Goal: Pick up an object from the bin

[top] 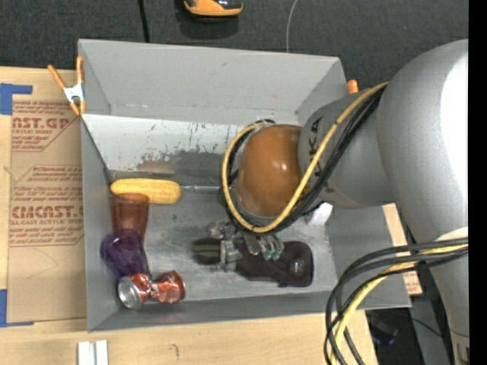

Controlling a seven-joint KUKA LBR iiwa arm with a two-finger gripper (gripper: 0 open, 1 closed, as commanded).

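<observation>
Dark brown, elongated object [295,265], lying on the bin floor close to the near wall of the bin [205,90], right of centre: this is the thing over which my gripper [233,248] sits, at the object's left end.

I judge the task to be at the approach or grasp stage. The object rests on the floor and nothing is lifted, so closing, lifting and clearing the rim are all left to do.

Whether the gripper is spread or drawn together I cannot tell. Its metal parts merge with the dark object beneath, and the orange wrist cover [266,169] with its looped cables overhangs it. Nor can I tell whether it touches the object or hangs just above it.

The object's kind is hard to make out; it may be a shoe or a soft case. Part of its upper edge is hidden under the wrist.

Well apart, along the left wall, lie a yellow oblong piece [147,191], a red-brown tumbler [130,214], a purple item [123,252] and a crushed red can [152,289].
</observation>
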